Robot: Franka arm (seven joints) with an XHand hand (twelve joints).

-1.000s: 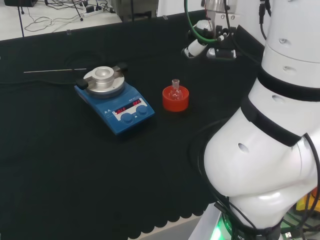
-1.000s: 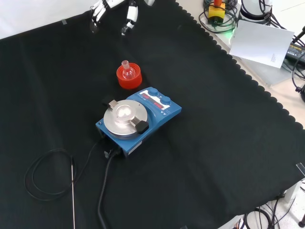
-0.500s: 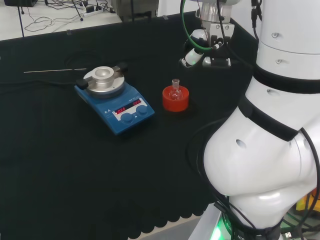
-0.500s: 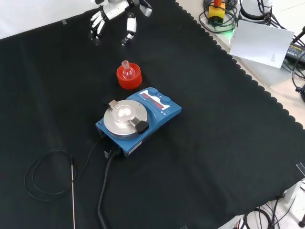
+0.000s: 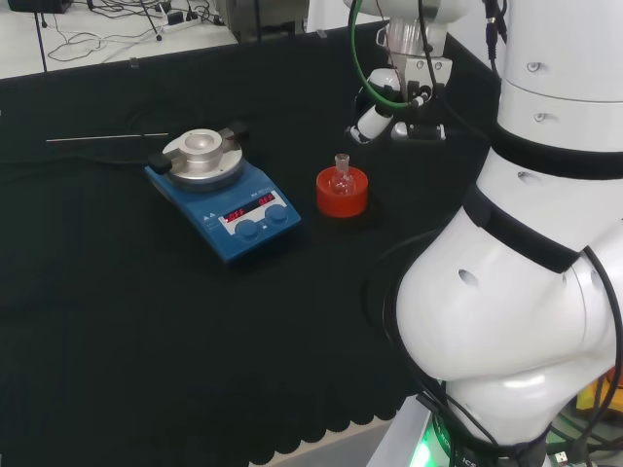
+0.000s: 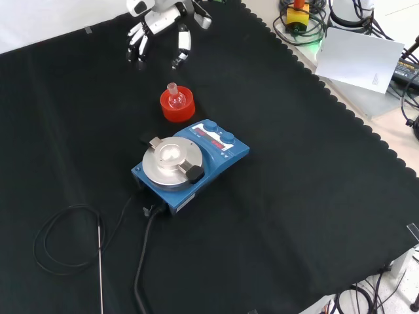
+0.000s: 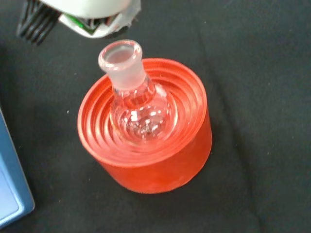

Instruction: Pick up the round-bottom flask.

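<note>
A small clear round-bottom flask sits upright in a red ribbed ring stand on the black cloth. The hand hovers above the cloth, to the right of the flask in the head view and beyond it in the front view. Its fingers hang down, spread and relaxed, with nothing between them. A gap of cloth separates hand and flask. A blurred white part of the hand shows in the wrist view close to the flask's mouth.
A blue hotplate stirrer with a round metal top stands just beside the red stand, its blue corner showing in the wrist view. A thin metal probe with black cable lies farther off. The arm's white links are at right.
The hand has moved lower and nearer to the flask over the last second, with its fingers still spread. The flask, stand and hotplate have not moved.
</note>
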